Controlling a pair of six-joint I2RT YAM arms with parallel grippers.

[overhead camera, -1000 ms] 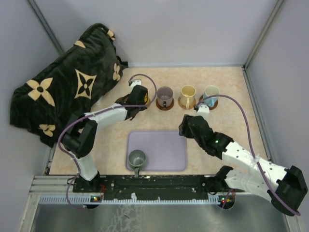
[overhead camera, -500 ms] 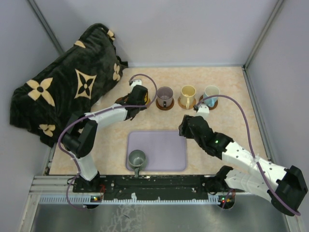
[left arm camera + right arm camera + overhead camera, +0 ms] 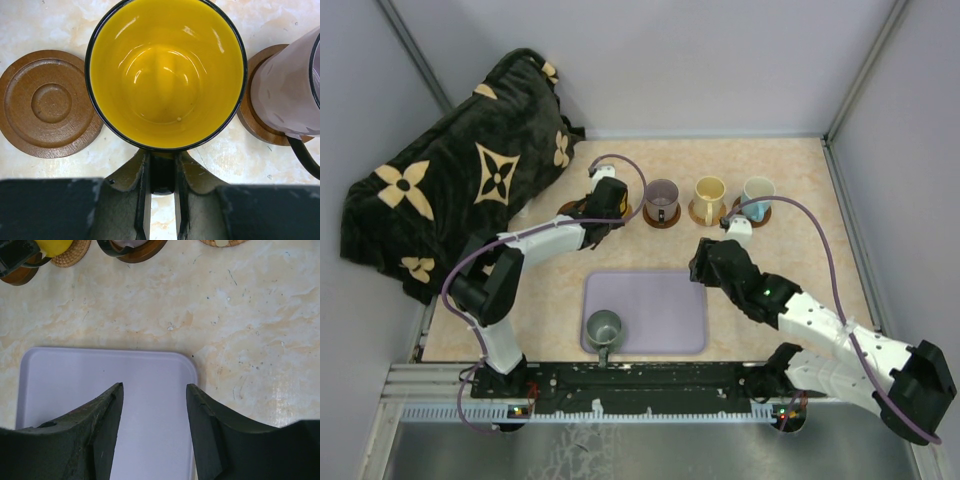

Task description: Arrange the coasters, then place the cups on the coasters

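I've got a black plush blanket with tan flower motifs (image 3: 460, 190) heaped upper left; a rectangular lavender tray (image 3: 660, 300) lies lower centre.

I count five cups: the yellow cup (image 3: 165, 75), mauve cup (image 3: 661, 198), cream cup (image 3: 709, 191) and blue cup (image 3: 758, 190) far, the green cup (image 3: 603, 326) near. Five coasters: three dark, namely the bare coaster (image 3: 47, 105), mauve's coaster (image 3: 252, 122) and blue's coaster (image 3: 757, 217); two tan, the woven coaster (image 3: 70, 255) and cream's coaster (image 3: 699, 215). One tray (image 3: 660, 300), one cloth (image 3: 450, 190) far left.

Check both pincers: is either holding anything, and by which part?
The left pincer grips the yellow-orange cup by its handle; the right pincer is open and holds nothing.
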